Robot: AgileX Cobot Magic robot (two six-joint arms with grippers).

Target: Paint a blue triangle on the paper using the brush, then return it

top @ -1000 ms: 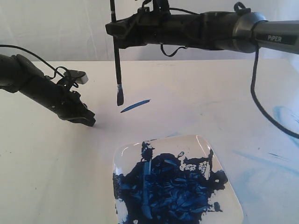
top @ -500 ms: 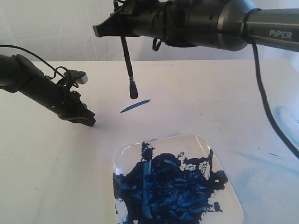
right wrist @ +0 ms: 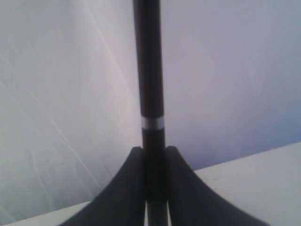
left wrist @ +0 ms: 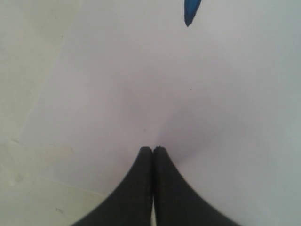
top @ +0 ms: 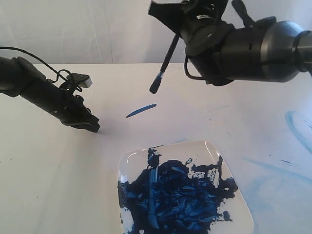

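Note:
My right gripper (top: 176, 30) (right wrist: 153, 149) is shut on the black-handled brush (top: 165, 63) (right wrist: 148, 70) and holds it tilted in the air, with the silver band (right wrist: 153, 123) just past the jaws. The blue-stained bristles (top: 155, 89) hang above the paper (top: 112, 141) (left wrist: 188, 94) without touching it. The paper carries one short dark-blue stroke (top: 141, 110) (left wrist: 192, 12) and no triangle shows. To the left of the stroke, my left gripper (top: 92, 126) (left wrist: 153, 149) is shut with nothing in it, its tips down on the paper.
A square white plate (top: 209, 145) holding a big dark-blue paint blob (top: 175, 195) sits at the front of the table. Faint light-blue smears (top: 297, 126) mark the table at the right. A white backdrop stands behind.
The right arm has risen and swung to the right. The brush went from upright to tilted, and its bristles moved up and away from the stroke. The left arm has not moved.

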